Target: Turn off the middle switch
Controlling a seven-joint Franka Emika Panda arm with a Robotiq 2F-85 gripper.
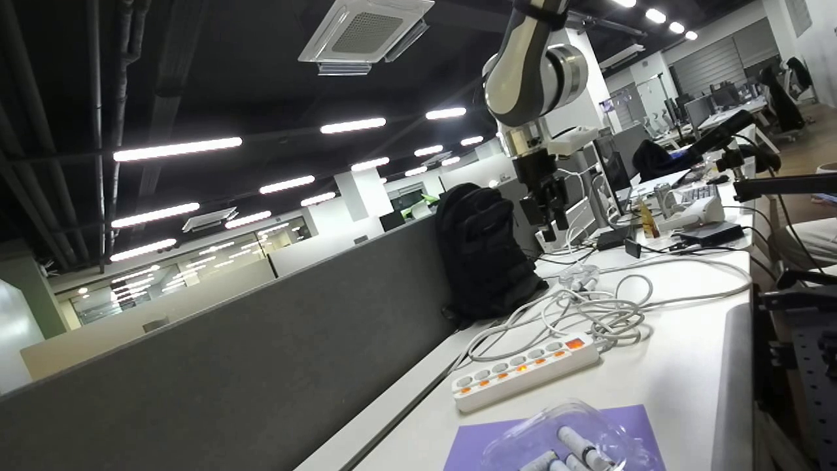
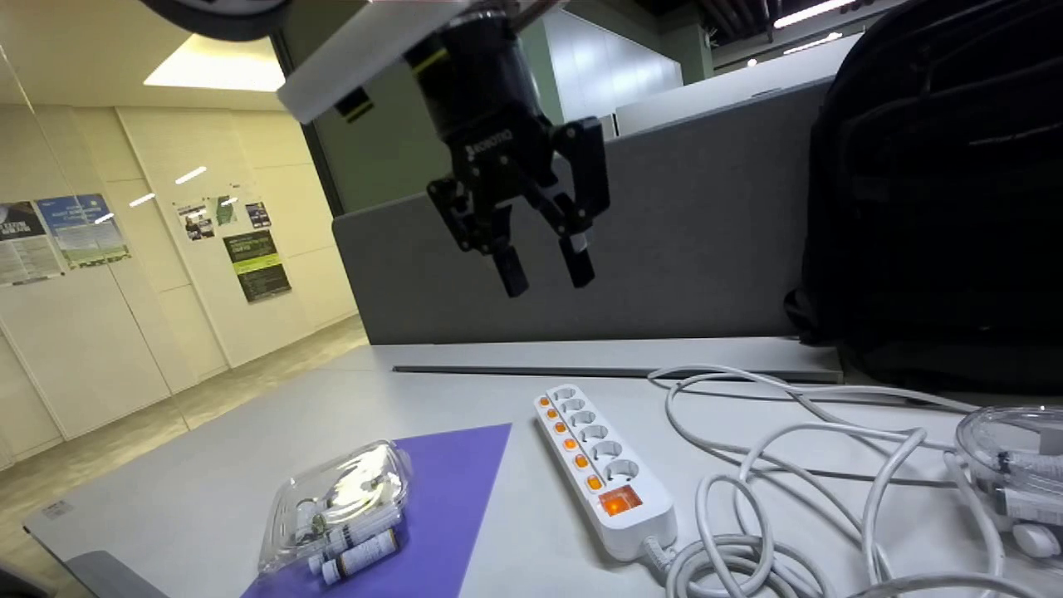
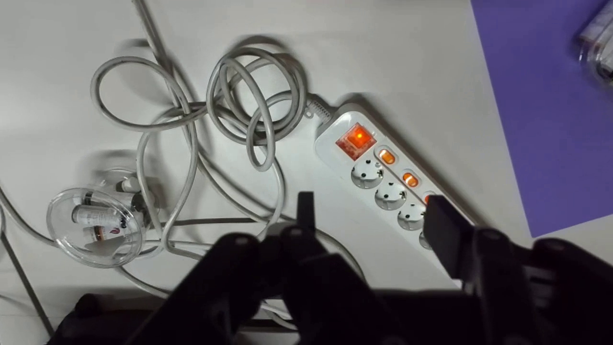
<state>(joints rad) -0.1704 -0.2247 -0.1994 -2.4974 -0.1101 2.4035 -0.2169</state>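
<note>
A white power strip lies on the white desk in both exterior views [image 1: 526,386] [image 2: 602,465] and in the wrist view [image 3: 333,139]. It has a large red switch [image 2: 620,500] at its cable end and a row of several small orange switches beside the sockets. A switch near the middle of the row [image 1: 522,368] glows brightest in an exterior view; it also shows as a small orange switch [image 2: 570,443]. My gripper [image 1: 554,229] [image 2: 550,286] [image 3: 371,211] is open and empty, well above the desk. In the wrist view its right finger hides the strip's far part.
Loose white cable [image 2: 747,465] coils by the strip's cable end. A clear container with small bottles [image 3: 96,225] stands among the cable. A purple sheet [image 2: 465,465] bears a clear box [image 2: 332,507]. A black backpack [image 1: 484,255] leans on the grey partition [image 1: 261,366].
</note>
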